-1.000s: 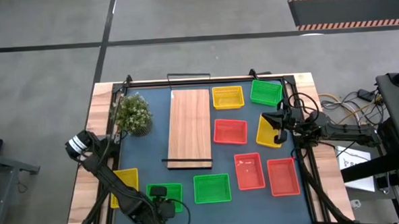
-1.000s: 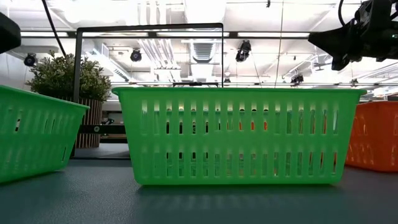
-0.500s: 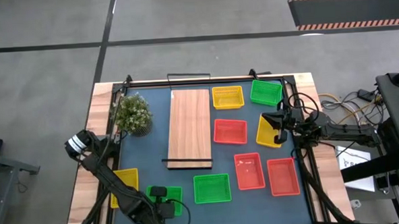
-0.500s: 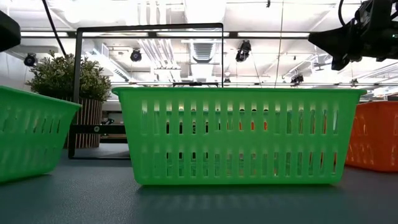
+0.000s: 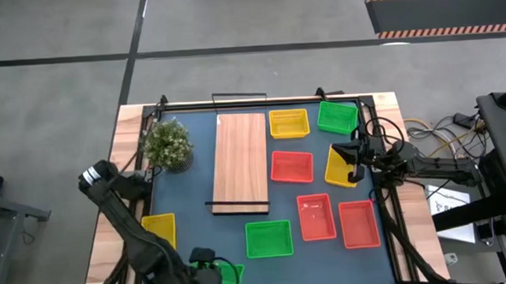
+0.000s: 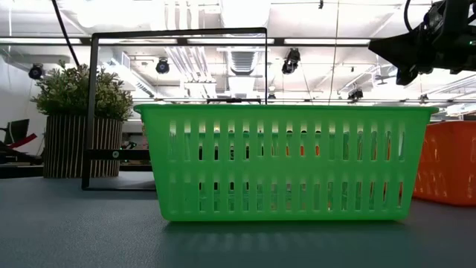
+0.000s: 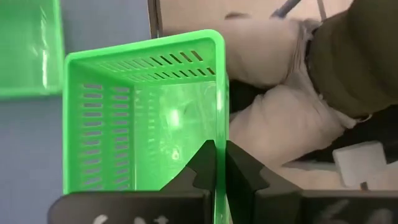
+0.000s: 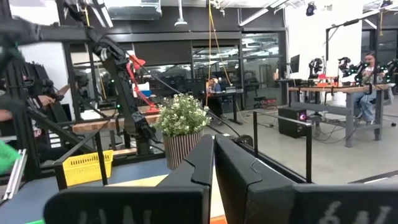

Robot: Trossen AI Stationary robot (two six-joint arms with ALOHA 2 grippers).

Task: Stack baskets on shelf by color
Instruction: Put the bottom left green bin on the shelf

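Item 1. Left gripper (image 7: 216, 163), near edge of the table (image 5: 241, 262), left of centre. Its fingers are pinched on one long wall of a green basket (image 7: 146, 118), one finger inside and one outside. Gripping by the rim wall suits thin mesh and leaves the basket's underside free for setting down. The basket appears lifted and tilted off the table, though the overhead view shows only a sliver of it.

Item 2. Right gripper (image 5: 354, 155), right side of the table, holding nothing, closed in the air above a yellow basket (image 5: 340, 166); fingers pressed narrow together in the wrist view. The basket rests on the table, its long axis running roughly toward the back of the table.

Item 3. Shelf (image 5: 240, 162), light wood, bare, centre-left. Long axis runs front to back, with a black rail at the near short end. No basket is on it yet, so stacking looks barely begun.

Item 4. Loose baskets on the table: green front-centre basket (image 5: 268, 238), long axis left to right; two red-orange (image 5: 316, 217) front-right, long axes front to back; one red-orange mid-table; yellow and green at the back; a yellow front-left.

Item 5. Potted plant (image 5: 167, 144), back-left, beside the shelf.
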